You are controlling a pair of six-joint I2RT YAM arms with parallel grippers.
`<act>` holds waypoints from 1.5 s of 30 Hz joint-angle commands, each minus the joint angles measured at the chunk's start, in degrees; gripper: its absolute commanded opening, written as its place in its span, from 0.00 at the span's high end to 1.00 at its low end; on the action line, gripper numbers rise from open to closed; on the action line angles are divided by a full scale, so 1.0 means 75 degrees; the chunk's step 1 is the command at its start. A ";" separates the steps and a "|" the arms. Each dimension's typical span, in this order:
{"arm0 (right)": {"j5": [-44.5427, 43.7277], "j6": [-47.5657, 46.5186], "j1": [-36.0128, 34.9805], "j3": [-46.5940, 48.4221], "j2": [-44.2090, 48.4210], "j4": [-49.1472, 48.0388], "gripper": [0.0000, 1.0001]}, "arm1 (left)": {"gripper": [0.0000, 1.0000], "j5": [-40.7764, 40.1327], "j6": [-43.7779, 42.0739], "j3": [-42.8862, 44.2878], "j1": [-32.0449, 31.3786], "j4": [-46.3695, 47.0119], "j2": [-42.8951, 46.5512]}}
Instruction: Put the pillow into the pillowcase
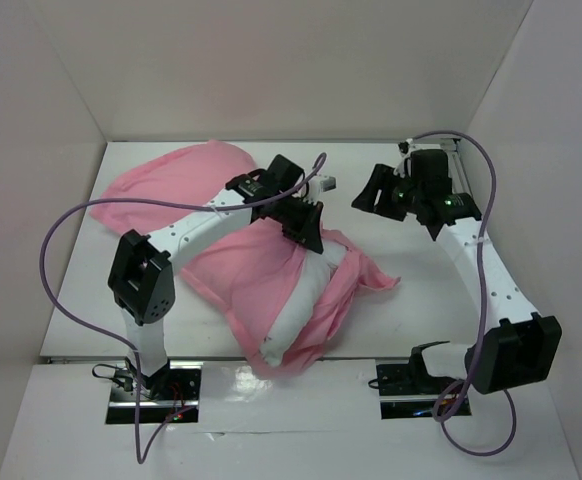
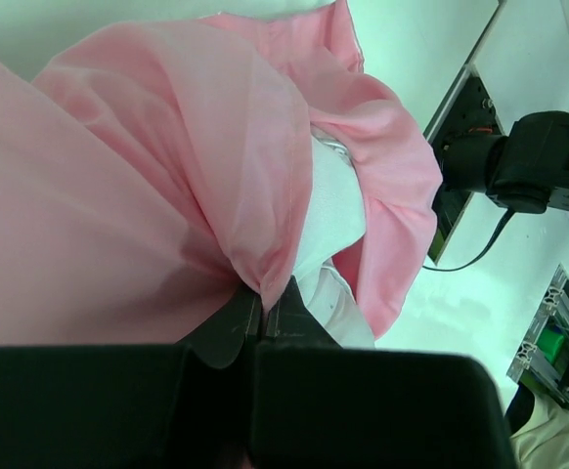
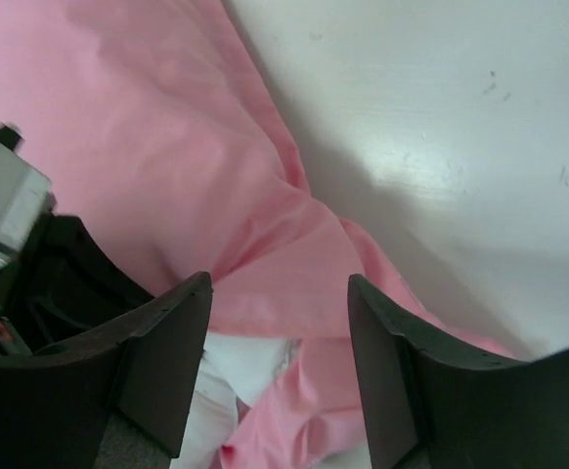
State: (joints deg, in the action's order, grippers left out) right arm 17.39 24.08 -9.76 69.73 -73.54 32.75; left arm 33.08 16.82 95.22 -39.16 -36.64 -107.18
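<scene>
The pink pillowcase [image 1: 241,275] lies across the table's middle and reaches to the back left. The white pillow [image 1: 306,300] shows through its open end, part inside. My left gripper [image 1: 304,230] is shut on a fold of the pillowcase [image 2: 255,234] at that opening, with the pillow [image 2: 333,210] beside it. My right gripper [image 1: 374,190] is open and empty, up and to the right of the opening. In the right wrist view its fingers [image 3: 167,342] frame the pillowcase [image 3: 265,283] and a patch of pillow [image 3: 250,362] below.
White walls enclose the table [image 1: 411,250] at back, left and right. A purple cable [image 1: 56,250] loops from the left arm, another [image 1: 486,300] along the right arm. The arm bases [image 1: 411,385] sit at the near edge.
</scene>
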 commanded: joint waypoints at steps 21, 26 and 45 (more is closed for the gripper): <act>-0.4591 0.2484 -0.3679 -0.0919 -0.0271 0.2653 0.48 | 1.00 0.0230 0.0148 -0.0262 0.0006 0.0373 -0.0815; -0.5141 0.2812 -0.4111 -0.1095 -0.0578 0.2899 0.47 | 1.00 0.0230 0.0148 -0.0262 0.0006 0.0374 -0.0815; -0.5693 0.3059 -0.4184 -0.0952 -0.0052 0.3813 1.00 | 1.00 0.0452 0.0382 -0.0344 0.0474 0.0901 -0.1318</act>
State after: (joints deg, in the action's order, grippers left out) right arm -21.17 45.74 -41.28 62.98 -77.34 54.83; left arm 37.23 20.10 93.60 -38.00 -29.76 -113.21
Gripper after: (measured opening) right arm 0.021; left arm 0.043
